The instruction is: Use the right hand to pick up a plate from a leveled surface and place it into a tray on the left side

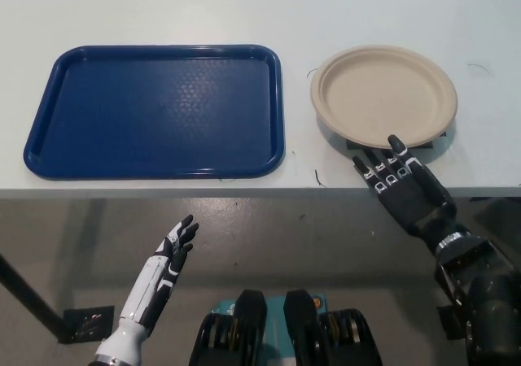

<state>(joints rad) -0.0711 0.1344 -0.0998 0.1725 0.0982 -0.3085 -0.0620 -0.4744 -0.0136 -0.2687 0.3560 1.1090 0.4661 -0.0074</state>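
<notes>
A round beige plate [383,94] rests on a small dark stand on the white table [326,8], at the right. An empty blue tray [155,110] lies to its left. My black right hand [402,187] is open at the table's front edge, its fingertips [394,143] reaching the plate's near rim; whether they touch it I cannot tell. My white left hand [173,252] rests open below the table edge at the lower left, holding nothing.
The table's front edge [244,192] runs across the middle of the view, with dark floor below it. A dark table leg [24,297] shows at the lower left.
</notes>
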